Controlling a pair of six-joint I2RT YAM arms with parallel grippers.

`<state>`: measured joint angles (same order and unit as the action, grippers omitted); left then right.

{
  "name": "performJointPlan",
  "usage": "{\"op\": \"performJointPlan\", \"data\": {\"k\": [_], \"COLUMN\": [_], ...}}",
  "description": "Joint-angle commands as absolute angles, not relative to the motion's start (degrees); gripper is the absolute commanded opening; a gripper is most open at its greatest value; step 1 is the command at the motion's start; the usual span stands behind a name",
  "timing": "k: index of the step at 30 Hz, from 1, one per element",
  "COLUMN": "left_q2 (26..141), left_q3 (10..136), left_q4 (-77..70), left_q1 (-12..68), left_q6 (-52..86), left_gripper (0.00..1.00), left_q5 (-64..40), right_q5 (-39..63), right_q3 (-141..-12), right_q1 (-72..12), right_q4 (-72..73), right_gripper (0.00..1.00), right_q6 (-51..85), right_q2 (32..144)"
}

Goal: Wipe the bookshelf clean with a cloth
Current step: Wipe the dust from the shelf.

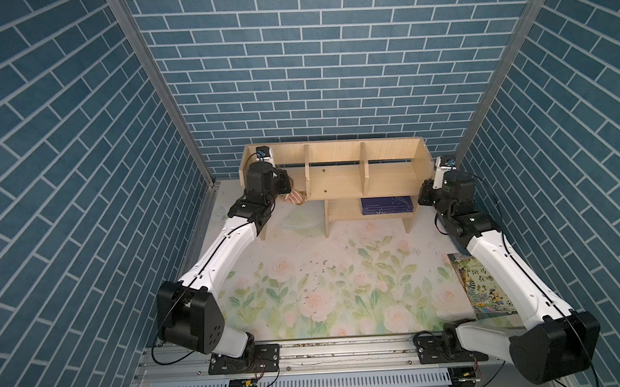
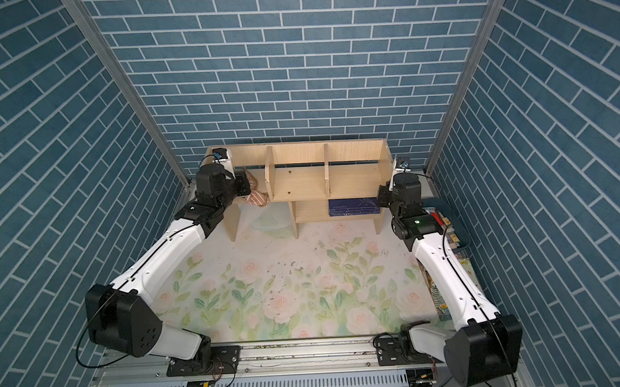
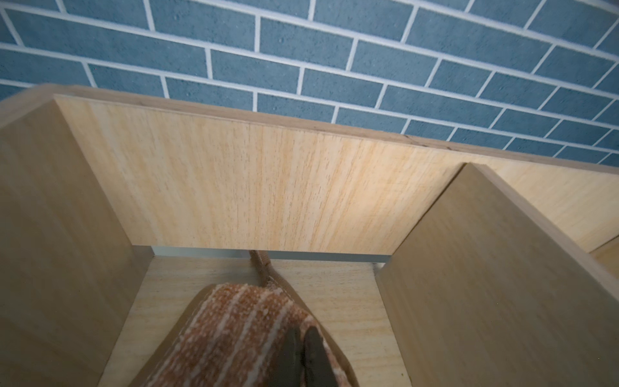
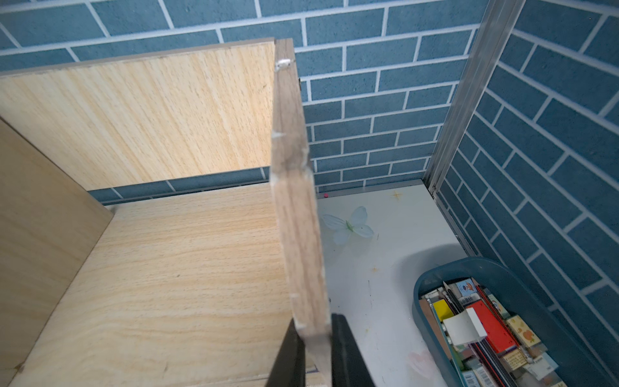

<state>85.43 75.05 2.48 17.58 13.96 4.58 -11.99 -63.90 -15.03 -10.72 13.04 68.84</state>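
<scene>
Bookshelf (image 1: 336,180) stands on floral tabletop (image 1: 303,248) within blue-brick walls (image 1: 314,75)

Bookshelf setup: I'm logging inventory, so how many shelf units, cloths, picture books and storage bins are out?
bookshelf: 1
striped cloth: 1
picture book: 1
teal storage bin: 1
Total: 4

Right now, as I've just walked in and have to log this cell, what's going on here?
The left claw is shut on the striped cloth, holding it inside the left-end upper compartment of the bookshelf. The right claw is clamped on the shelf's right end panel, likely steadying it. A dark blue book lies in the lower cubby.
</scene>
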Motion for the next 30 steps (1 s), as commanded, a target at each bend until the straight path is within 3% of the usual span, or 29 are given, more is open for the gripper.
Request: {"op": "performJointPlan", "data": {"k": [1,9,15,22,26,30], "left_q2": [87.7,88.9,91.1,93.2,91.0,85.9], "left_q3": [73.7,74.6,84.8,89.7,84.8,77.2], "left_q4": [2.8,0.7,2.3,5.1,6.4,4.7], "left_q1": [18.7,22.5,22.5,20.0,19.8,19.5], "left_q6": [14.7,15.8,16.1,14.6,13.3,13.6], "left_gripper": [0.01,0.0,0.0,0.0,0.41,0.71], "left_q5": [3.1,2.0,4.0,6.5,6.2,10.1], "right_q5": [-5.6,-4.0,2.4,3.2,2.9,2.7], "right_q3": [-63.0,-63.5,-65.5,-65.4,-64.2,-64.0], "right_q1": [-17.8,-17.8,-17.8,-17.8,-17.8,-17.8], "right_q4": [-10.2,-9.9,-8.4,-8.6,-8.6,-8.8], "right_gripper": [0.0,0.0,0.0,0.0,0.0,0.0], "right_q6": [18.7,18.9,16.3,15.8,15.8,15.9], "right_q2": [68.0,69.2,72.8,72.8,71.6,71.2]}}
